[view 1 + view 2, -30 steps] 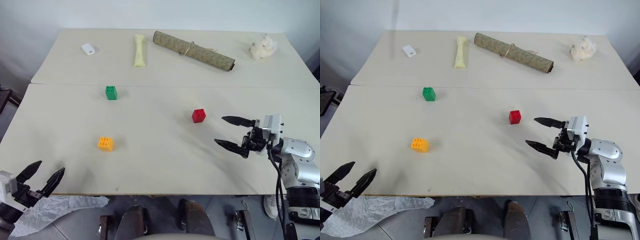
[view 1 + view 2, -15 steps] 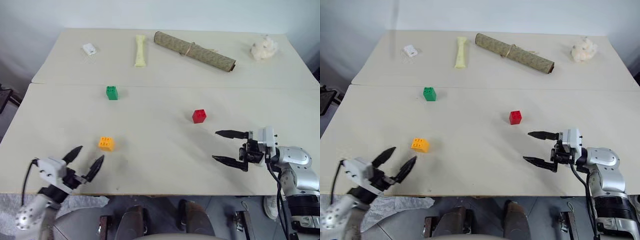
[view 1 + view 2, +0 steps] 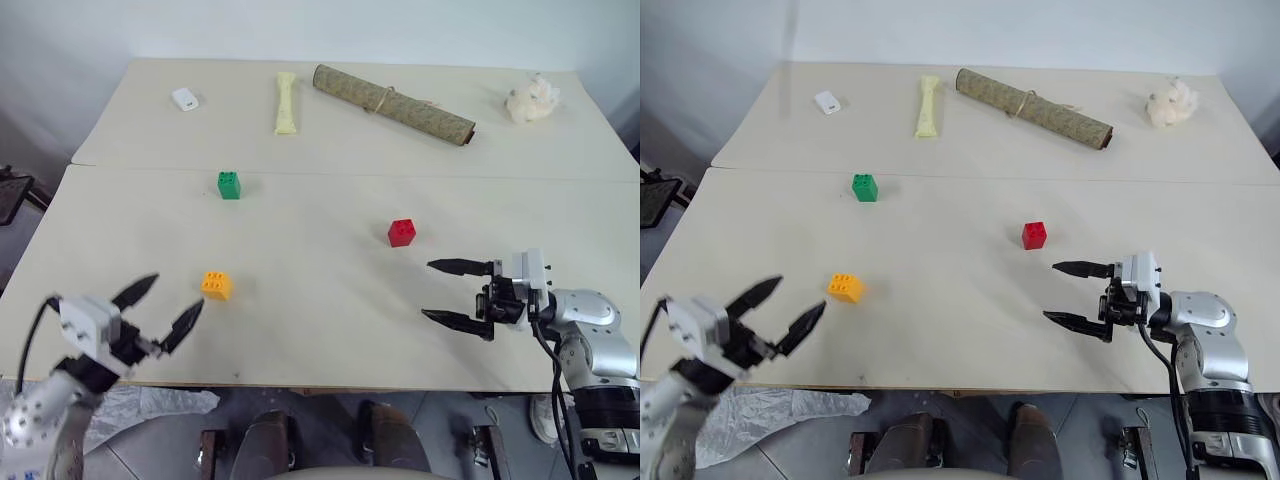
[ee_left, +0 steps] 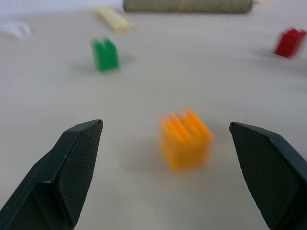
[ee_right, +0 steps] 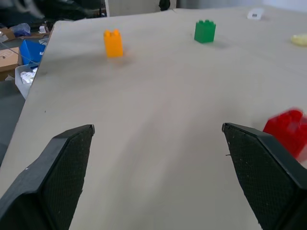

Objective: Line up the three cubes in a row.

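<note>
Left eye view showed the left gripper (image 3: 160, 308) spread wide and empty at the surface's (image 3: 320, 330) near-left edge, aimed at the orange-yellow cube (image 3: 216, 285); the right gripper (image 3: 452, 293), wide and empty, pointed leftward near the red cube (image 3: 401, 232); the green cube (image 3: 228, 185) sat farther back.

Left tool (image 3: 160, 308) spread wide, empty, right tool (image 3: 455, 293) spread wide, empty, pointing left

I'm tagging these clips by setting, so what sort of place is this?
Probably a robot test room or lab: two plain tables pushed together against a bare wall, with toy blocks such as the red block and odd props such as a rolled mat laid out.
</note>
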### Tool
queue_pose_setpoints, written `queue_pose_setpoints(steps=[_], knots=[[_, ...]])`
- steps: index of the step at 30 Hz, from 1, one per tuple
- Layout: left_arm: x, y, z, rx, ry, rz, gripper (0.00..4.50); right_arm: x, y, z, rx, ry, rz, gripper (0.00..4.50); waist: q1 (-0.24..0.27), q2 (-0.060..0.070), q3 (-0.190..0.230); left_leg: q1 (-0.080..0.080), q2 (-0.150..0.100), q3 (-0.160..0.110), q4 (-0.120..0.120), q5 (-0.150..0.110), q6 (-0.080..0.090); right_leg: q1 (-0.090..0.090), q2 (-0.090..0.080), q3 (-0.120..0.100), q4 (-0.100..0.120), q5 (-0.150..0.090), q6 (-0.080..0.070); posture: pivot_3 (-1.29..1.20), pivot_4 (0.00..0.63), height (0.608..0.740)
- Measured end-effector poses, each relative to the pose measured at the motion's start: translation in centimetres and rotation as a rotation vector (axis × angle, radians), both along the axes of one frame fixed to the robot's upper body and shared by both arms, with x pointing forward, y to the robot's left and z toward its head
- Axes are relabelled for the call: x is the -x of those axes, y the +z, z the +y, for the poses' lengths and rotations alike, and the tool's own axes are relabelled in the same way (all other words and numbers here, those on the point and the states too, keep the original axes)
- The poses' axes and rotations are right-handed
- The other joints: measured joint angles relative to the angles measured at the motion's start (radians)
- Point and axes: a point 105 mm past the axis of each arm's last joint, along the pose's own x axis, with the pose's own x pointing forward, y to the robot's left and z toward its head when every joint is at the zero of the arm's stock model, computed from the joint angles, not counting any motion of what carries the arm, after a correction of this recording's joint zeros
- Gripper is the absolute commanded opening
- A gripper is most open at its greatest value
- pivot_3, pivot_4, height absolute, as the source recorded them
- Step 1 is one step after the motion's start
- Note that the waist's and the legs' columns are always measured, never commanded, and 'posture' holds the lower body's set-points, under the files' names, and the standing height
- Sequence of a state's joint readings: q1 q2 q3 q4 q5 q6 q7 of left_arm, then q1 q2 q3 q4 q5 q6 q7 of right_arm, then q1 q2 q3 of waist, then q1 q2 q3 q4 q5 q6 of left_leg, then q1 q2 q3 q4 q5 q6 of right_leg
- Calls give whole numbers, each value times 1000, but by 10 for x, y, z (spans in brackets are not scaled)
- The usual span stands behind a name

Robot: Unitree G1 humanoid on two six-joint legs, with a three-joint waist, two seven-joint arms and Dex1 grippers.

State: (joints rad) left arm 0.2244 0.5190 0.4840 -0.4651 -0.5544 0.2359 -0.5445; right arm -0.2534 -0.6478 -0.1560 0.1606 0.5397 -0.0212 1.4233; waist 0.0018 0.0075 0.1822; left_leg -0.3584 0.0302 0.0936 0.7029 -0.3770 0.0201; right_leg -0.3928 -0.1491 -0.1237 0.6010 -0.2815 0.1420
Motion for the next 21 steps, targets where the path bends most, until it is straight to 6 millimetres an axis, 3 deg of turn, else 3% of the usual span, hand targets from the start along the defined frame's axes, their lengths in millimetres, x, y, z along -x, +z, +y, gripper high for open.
queue_pose_setpoints(steps=[2, 5, 9, 15, 21], knots=[[-17, 11, -1, 53, 25, -12, 4500, -4, 5, 1, -42, -18, -9, 4470, -2, 0, 0, 1, -1, 0, -1, 0, 0, 0, 0, 0, 0, 0, 0, 0, 150, 740], [-67, 30, -8, 125, 78, -5, 4500, -16, 23, 16, -155, -34, -47, 4470, 4, 0, 0, 1, -2, 0, 0, 1, -1, 0, 1, 0, 3, 0, 0, 0, 150, 740], [-110, 35, -2, 148, 193, 49, 4500, -23, 33, 15, -191, -87, -79, 4470, -1, 0, 0, 1, -3, 1, -3, 1, -1, -1, 2, -1, 2, 0, 0, 0, 150, 740], [-152, 32, -16, 167, 211, 112, 4500, -32, 42, 8, -227, -166, -110, 4470, -3, -1, 0, 0, -3, 9, -3, 1, -2, -1, 2, -5, 0, 0, 0, 0, 150, 740], [-173, 21, -29, 118, 202, 162, 4500, -28, 36, 4, -228, -203, -106, 4470, -3, -1, 0, 0, -3, 10, -3, 1, -2, -2, 2, -4, 0, 0, 0, 0, 150, 740]])
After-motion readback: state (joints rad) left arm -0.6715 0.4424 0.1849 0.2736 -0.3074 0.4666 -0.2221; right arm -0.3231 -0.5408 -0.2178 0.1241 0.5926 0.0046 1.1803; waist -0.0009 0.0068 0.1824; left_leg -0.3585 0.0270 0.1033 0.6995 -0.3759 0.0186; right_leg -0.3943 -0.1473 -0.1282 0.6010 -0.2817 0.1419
